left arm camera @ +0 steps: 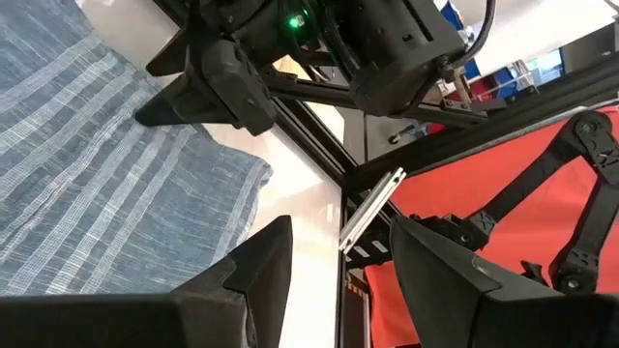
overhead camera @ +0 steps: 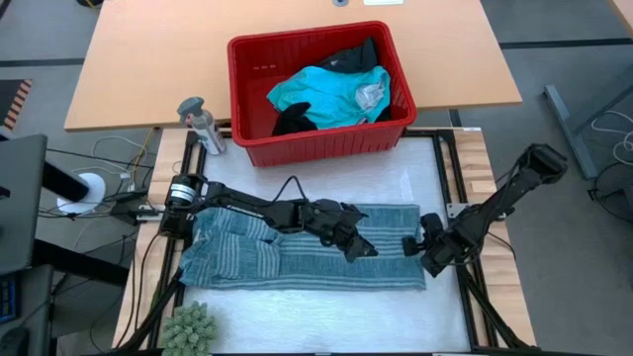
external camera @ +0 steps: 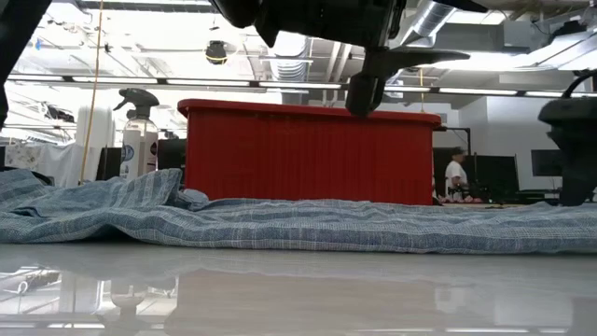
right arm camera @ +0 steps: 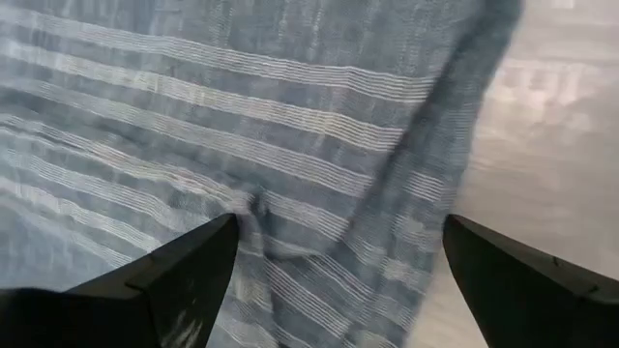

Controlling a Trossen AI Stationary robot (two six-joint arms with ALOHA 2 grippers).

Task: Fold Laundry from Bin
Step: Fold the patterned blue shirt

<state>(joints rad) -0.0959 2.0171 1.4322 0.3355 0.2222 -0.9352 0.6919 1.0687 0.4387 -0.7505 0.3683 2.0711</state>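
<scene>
Table-level arms, both claws agape

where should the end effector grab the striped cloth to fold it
Take the striped cloth at its right edge, coming down from above. It lies partly folded on the table, and an edge or corner can be pinched. The right end effector, open, hovers at that edge; the left end effector is open over the middle.

White work surface [overhead camera: 326, 321]: striped cloth [overhead camera: 297, 267] partly folded; green spiky object [overhead camera: 188, 326], possibly a toy, at near-left corner.
</scene>
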